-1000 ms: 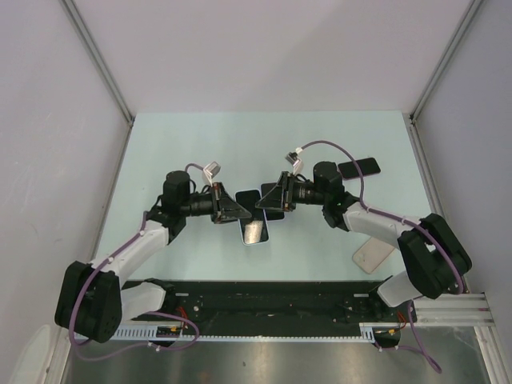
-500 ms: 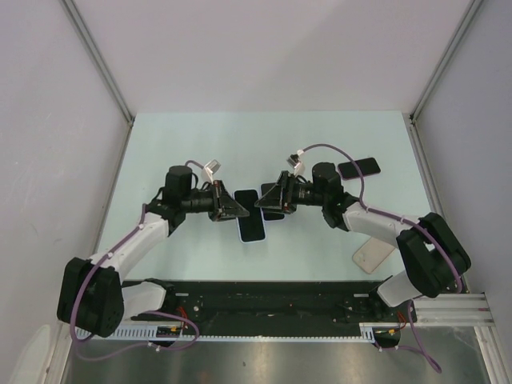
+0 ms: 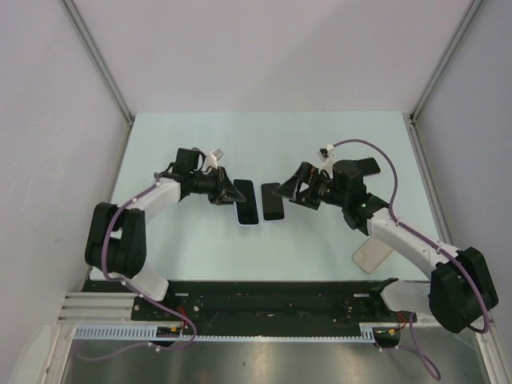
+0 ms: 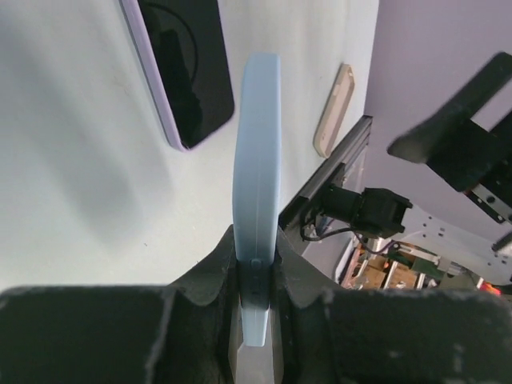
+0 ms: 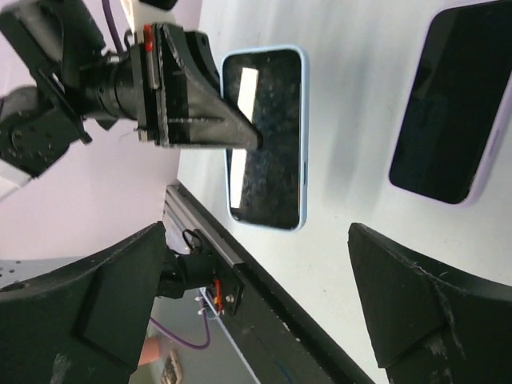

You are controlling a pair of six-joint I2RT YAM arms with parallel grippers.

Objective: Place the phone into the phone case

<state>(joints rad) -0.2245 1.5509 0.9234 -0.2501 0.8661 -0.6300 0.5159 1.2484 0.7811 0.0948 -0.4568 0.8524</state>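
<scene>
Phone case [image 3: 247,205] edge pinched by left gripper [image 3: 235,197], phone [image 3: 274,202] just beside, narrow gap between; right gripper [image 3: 287,190] spread wide.

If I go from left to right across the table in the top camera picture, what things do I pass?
First the left gripper → blue case → dark phone → right gripper → beige case.

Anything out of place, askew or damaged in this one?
Nothing is spilled or visibly damaged. One oddity: the cream case lies askew at the near right edge of the table, away from the work. The left gripper pinches the light-blue case by its edge. The dark phone lies flat beside it, and the right gripper is open.
</scene>
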